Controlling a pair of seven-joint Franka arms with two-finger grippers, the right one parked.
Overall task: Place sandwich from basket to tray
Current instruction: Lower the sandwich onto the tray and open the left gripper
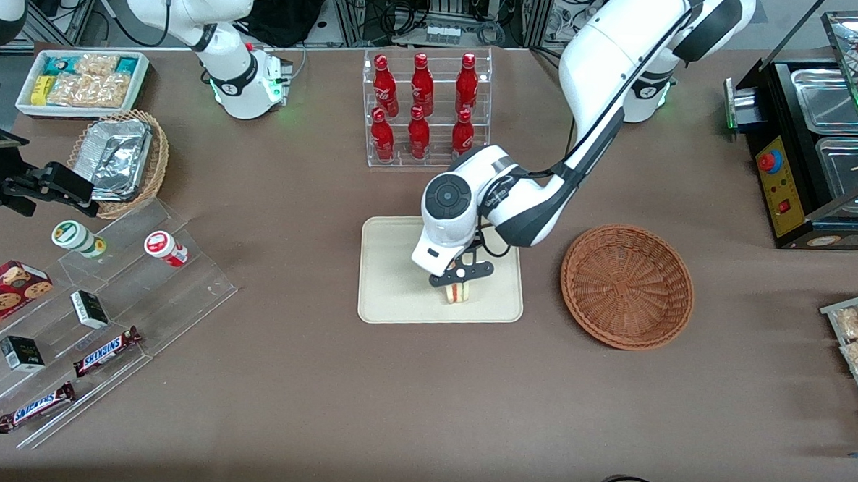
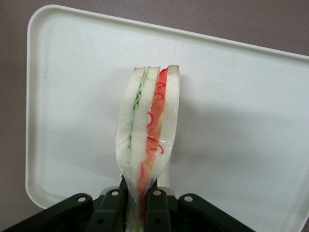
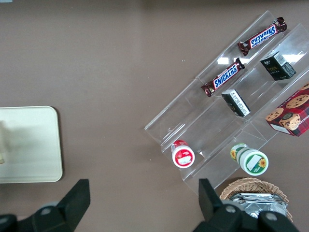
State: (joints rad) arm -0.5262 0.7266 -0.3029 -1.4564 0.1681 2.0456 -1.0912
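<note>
Pinching the sandwich (image 2: 148, 140), the end effector (image 2: 137, 205) hangs over the tray (image 2: 241, 121).

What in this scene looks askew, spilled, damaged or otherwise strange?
Nothing looks spilled or damaged. The gripper is over the tray, shut on the sandwich, which stands on edge in its clear wrap rather than lying flat. The basket beside the tray holds nothing.
</note>
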